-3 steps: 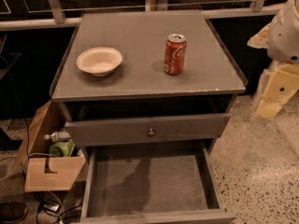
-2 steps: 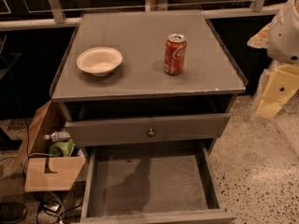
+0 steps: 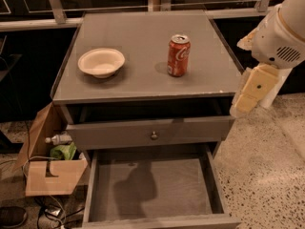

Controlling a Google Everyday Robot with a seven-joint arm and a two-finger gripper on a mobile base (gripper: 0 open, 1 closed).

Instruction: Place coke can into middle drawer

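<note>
On the floor, far left: an open cardboard box [image 3: 50, 175] leans against the cabinet's left side. A clear bottle [image 3: 57, 139] and something green [image 3: 63, 151] lie in it, and dark cables trail in front of it.
Worktop [image 3: 143, 30]: the flat grey top of the cabinet, carrying two things.
Bowl [image 3: 101, 62]: cream-coloured and round, upright on the left half of the worktop, well apart from the can.
Upper drawer front [image 3: 124, 133]: grey, with a small round metal knob [image 3: 154, 135] at its middle. It stands slightly out from the cabinet, just under the worktop's front edge.
Middle drawer [image 3: 181, 187]: below the knobbed front, pulled far out toward the camera. It is wide and shallow, and its dark-grey floor is bare apart from a shadow on the left half.
Coke can [image 3: 178, 55]: red, upright on the worktop right of centre, with its silver top up and the white script facing the camera. It sits above the drawer, not in it.
Can relative to end effector: the can is to the left and farther back, well apart, with the worktop's right edge between the two.
End effector [image 3: 248, 95]: a cream-coloured piece hanging from the white arm [image 3: 281, 37] at the far right. It is just outside the cabinet's right front corner, higher than the worktop. It is open.
Floor, right: pale speckled stone.
</note>
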